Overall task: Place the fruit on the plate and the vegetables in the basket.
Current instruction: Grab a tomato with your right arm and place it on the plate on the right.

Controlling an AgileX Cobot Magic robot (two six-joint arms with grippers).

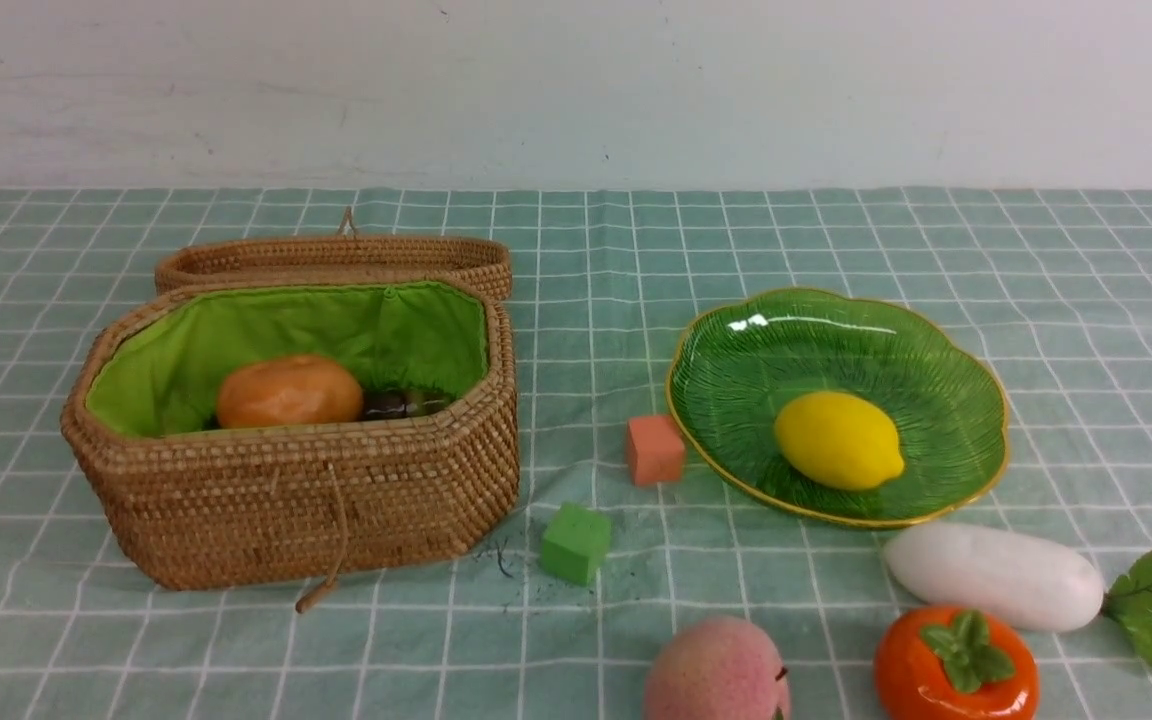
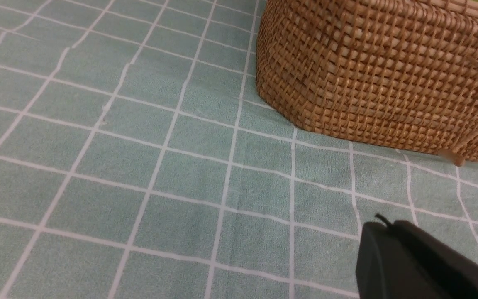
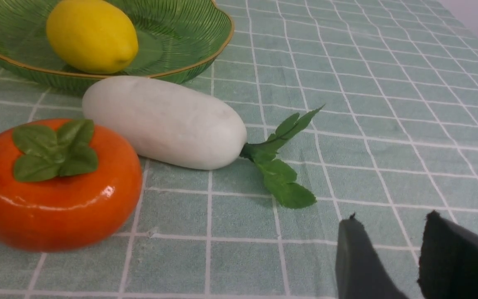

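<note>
One peach [image 1: 718, 672], one persimmon [image 1: 956, 665], one radish [image 1: 993, 577]; left tool [image 2: 388, 224] clenched, right tool [image 3: 392, 218] released.

The front view looks forward and down across the table [image 1: 416, 640]; closer wrist views share its basket [image 1: 306, 500] and plate [image 1: 956, 400] respectively.

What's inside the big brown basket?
Inside the basket I see a brown-orange potato and something dark beside it. The front wall hides the bottom, so I can't tell what else is there.
</note>
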